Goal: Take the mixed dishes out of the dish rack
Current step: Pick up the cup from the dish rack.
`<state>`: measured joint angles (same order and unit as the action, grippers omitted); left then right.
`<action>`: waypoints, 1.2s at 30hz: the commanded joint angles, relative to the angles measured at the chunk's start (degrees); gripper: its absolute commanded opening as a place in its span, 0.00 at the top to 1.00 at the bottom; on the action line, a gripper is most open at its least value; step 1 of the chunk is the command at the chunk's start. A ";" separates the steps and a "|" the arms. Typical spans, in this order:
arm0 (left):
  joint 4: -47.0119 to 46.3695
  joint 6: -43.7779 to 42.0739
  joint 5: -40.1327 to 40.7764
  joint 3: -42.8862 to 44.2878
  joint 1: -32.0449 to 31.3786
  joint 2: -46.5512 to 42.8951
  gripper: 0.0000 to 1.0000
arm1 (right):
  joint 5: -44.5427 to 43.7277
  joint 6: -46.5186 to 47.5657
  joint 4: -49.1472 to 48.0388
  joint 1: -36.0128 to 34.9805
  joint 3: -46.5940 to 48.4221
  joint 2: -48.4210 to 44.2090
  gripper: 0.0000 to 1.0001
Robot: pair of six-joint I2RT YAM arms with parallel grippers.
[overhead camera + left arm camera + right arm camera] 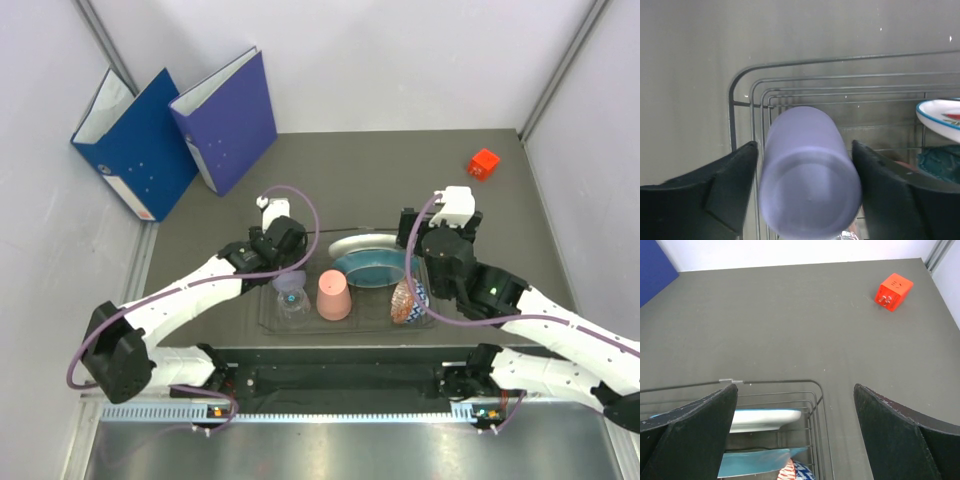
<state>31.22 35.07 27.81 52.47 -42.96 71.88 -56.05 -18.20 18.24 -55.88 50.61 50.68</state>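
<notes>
Centre-left of overhead view, left gripper (804, 145): arm reaches in from lower left, fingers closing around lavender cup (807, 175) above dish rack (730, 115).
Centre-right, right gripper (795, 387): elbow bent, jaws spread wide, empty, over rack's corner.
Rack: white plate (355, 243), teal plate (375, 268), salmon-pink cup (333, 295).

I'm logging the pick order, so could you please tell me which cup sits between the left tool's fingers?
The lavender cup: it alone sits inside the left tool; the salmon-pink cup and the clear glass stand untouched nearby.
</notes>
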 commanded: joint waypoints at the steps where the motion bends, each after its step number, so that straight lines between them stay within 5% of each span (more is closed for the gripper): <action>1: -3.01 0.70 -1.27 -1.49 -0.02 -1.47 0.29 | -0.20 -0.61 -0.84 -0.90 -0.07 0.83 0.00; 5: -2.92 0.26 -1.27 -1.40 -0.02 -2.18 0.50 | -0.02 -0.61 -0.93 -0.90 0.02 1.00 0.00; 15: -2.66 -7.82 -3.47 6.58 -0.02 -7.80 0.68 | -2.83 -1.58 0.48 -0.90 1.68 0.74 0.00; 23: -1.34 -13.62 -6.80 21.51 -0.02 -10.18 1.00 | 1.54 3.34 -7.60 -0.73 0.54 -6.90 0.02; 25: -4.22 -14.32 -8.64 23.37 0.16 -9.83 1.00 | 4.01 3.78 -7.87 -0.64 2.37 -8.13 0.02; 29: -8.80 -12.49 -16.45 27.15 2.08 -6.67 1.00 | 13.74 3.52 -8.92 0.94 4.49 -8.75 0.04; 31: -11.52 -8.02 -26.98 27.60 6.21 -4.12 1.00 | 17.53 1.77 -8.92 4.01 5.37 -8.84 0.06; 33: -21.86 -3.02 -42.64 24.71 12.50 -2.63 1.00 | 26.40 -0.42 -10.58 9.17 5.38 -10.06 0.06; 36: -46.27 16.61 -58.17 17.42 19.99 -0.09 1.00 | 42.04 -4.37 -15.40 18.91 3.10 -12.43 0.06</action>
<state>14.37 30.61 -4.43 76.34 -31.33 68.69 -33.89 -17.47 10.31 -47.68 53.69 41.28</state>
